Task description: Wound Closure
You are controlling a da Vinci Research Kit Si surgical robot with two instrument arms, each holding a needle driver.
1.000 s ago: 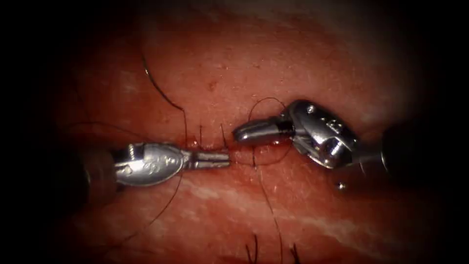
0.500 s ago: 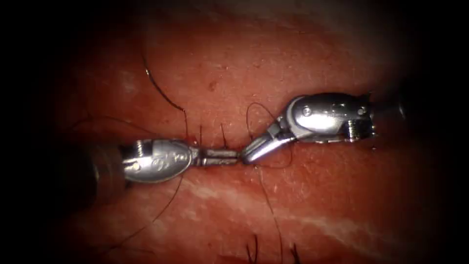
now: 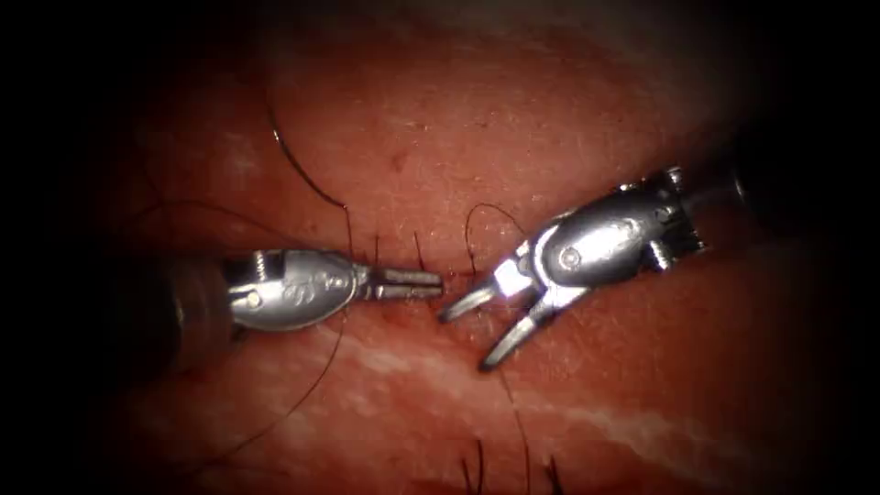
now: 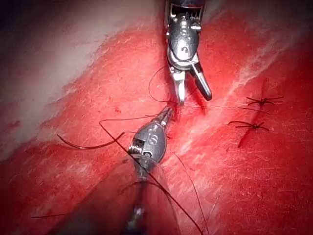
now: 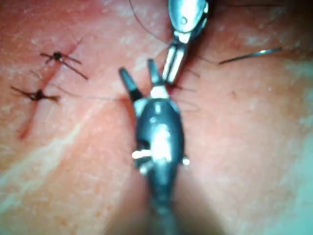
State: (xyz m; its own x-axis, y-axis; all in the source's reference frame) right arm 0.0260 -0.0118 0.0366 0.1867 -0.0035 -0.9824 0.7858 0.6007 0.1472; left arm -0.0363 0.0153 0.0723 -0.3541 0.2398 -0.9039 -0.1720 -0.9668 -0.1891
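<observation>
My left tool lies level over the tissue, jaws shut on the thread at the stitch site. That thread arches up in a small loop just right of the tip. My right tool comes in from the right, its jaws spread wide and holding nothing. Its upper jaw almost touches the left tool's tip. The right wrist view has those open jaws beside the left jaws. The curved needle lies free on the tissue up and left of the tools, in neither tool.
Short cut thread ends stand up beside the left jaws. Finished knots sit near the lower edge. A long strand trails down and left under the left tool. Red fluid wets the tissue around the stitch.
The right tool swung down and left to the left tool's tip, turned over, and its jaws went from shut to wide open. The left tool barely shifted and stayed shut.
</observation>
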